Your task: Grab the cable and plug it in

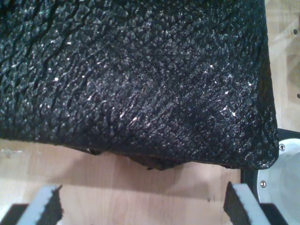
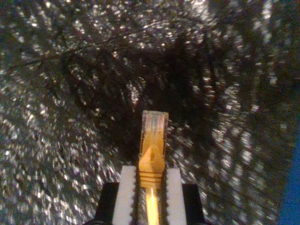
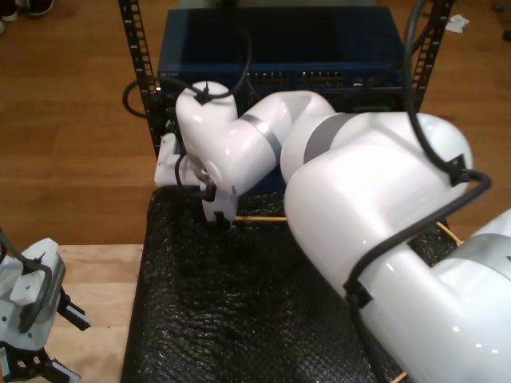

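Observation:
The cable's clear plug [image 2: 154,124] sticks out past the pads of my second gripper [image 2: 151,176], which is shut on the yellow-orange boot just behind it. In the exterior view that gripper [image 3: 222,217] hangs low over the far edge of the black mat [image 3: 239,303], in front of the rack. A thin stretch of the yellow cable [image 3: 259,218] runs from it toward the exterior view's right, under the big white arm. My first gripper [image 1: 145,201] stands open over bare wood beside the mat [image 1: 131,79], at the exterior view's lower left [image 3: 68,343].
A blue network switch [image 3: 279,48] with a row of ports sits in a black rack [image 3: 136,72] behind the mat. The second arm's white body [image 3: 375,215] covers the exterior view's right half. A round grey base [image 1: 286,173] lies near my first gripper.

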Robot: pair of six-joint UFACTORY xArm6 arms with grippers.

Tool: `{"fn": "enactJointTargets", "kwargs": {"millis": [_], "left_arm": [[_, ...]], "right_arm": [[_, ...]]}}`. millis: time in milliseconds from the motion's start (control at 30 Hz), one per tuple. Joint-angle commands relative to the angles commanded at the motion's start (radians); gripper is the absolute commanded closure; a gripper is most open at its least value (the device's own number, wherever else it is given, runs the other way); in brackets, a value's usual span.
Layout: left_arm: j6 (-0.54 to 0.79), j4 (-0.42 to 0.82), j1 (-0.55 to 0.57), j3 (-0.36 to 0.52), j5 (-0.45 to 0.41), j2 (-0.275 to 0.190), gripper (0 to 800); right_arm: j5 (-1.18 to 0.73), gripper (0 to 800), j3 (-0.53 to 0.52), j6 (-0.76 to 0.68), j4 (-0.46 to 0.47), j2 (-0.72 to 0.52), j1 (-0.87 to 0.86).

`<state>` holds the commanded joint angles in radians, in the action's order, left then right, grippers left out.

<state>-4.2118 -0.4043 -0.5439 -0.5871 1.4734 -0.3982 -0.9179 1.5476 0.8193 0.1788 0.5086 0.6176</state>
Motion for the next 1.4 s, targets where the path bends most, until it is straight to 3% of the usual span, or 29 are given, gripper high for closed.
{"fn": "enactJointTargets", "kwargs": {"millis": [333, 567, 933, 1200, 1400], "left_arm": [[0.008, -0.002, 0.003, -0.006, 0.008, 0.009, 0], [0.02, -0.006, 0.005, -0.008, 0.011, 0.009, 0], [0.029, -0.04, 0.005, -0.011, 0.017, 0.009, 0], [0.029, -0.069, 0.003, -0.031, 0.038, 0.006, 0], [0.029, -0.071, 0.005, -0.035, 0.063, 0.009, 0]], "right_arm": [[-0.135, 796, -0.002, 0.075, -0.011, -0.078, -0.005], [-0.196, 796, -0.035, 0.212, -0.163, -0.18, -0.014], [-0.204, 796, -0.195, 0.328, -0.218, -0.37, -0.068], [-0.206, 796, -0.324, 0.512, -0.42, -0.52, -0.15], [-0.204, 796, -0.43, 0.528, -0.437, -0.617, -0.206]]}}
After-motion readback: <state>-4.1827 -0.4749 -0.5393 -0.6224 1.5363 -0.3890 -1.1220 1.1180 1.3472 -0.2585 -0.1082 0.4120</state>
